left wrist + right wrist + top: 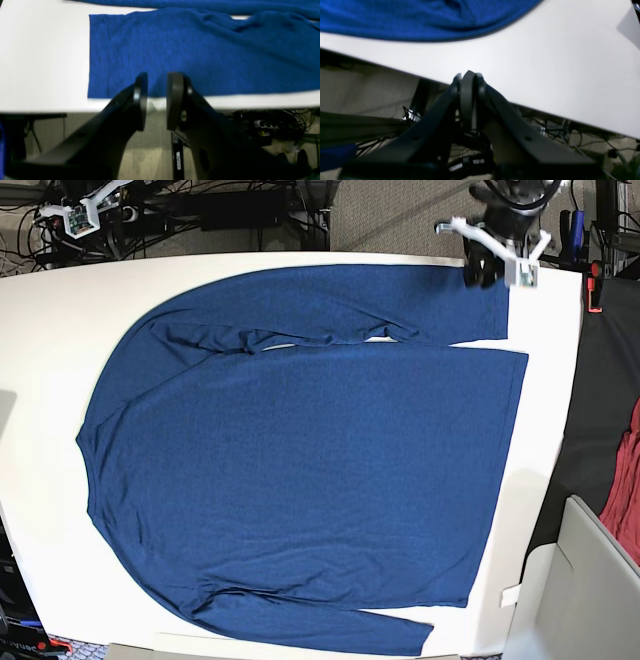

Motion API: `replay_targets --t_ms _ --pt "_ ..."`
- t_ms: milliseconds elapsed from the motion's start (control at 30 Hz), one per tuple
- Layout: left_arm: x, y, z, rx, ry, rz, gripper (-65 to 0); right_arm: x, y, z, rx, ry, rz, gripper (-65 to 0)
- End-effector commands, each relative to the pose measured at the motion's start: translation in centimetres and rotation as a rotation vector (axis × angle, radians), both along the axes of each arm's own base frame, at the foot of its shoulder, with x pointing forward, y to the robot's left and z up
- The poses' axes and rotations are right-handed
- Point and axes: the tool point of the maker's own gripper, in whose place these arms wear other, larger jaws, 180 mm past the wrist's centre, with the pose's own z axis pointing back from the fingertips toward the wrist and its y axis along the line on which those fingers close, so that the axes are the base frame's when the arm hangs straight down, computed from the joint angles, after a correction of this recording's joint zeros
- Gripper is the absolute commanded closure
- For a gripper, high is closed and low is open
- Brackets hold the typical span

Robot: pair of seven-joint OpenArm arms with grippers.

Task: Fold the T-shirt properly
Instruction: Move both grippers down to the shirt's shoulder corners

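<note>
T-shirt [300,470]: one, flat on table [40,380]; two sleeves.

surface: white table [40,510] | on it: T-shirt [300,470] spread flat, sleeves along body

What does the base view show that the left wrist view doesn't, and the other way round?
Only the base view shows the whole T-shirt spread flat, both sleeves lying along the body, and a reddish cloth off the table's edge. Only the left wrist view shows the left gripper with a gap between its fingers, at the sleeve's cuff, plus cables under the table. Both show the blue shirt on the white table.
</note>
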Motion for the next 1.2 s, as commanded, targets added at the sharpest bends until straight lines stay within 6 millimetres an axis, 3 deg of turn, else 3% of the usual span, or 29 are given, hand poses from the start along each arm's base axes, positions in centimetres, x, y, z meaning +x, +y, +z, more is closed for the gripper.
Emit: replay_targets --t_ms 0,133,300,600,1167 --pt "0.8 0.0 0.7 0.005 -0.021 -0.005 -14.4 0.4 0.1 1.0 0.009 -0.030 0.015 0.0" --pt "1.6 0.9 0.5 0.015 0.006 0.026 -22.6 0.9 -0.1 1.4 0.034 -0.041 0.023 0.0" --pt "2.6 4.1 1.0 0.027 -0.022 0.179 -30.4 1.6 -0.2 1.8 0.043 -0.060 0.030 0.0" --pt "4.2 4.9 0.7 0.021 0.019 0.202 -30.5 2.7 -0.5 2.4 0.033 -0.097 0.025 0.0" --pt "1.7 6.9 -5.8 0.006 0.191 0.279 -30.6 2.7 -0.4 2.5 0.044 -0.103 0.015 0.0"
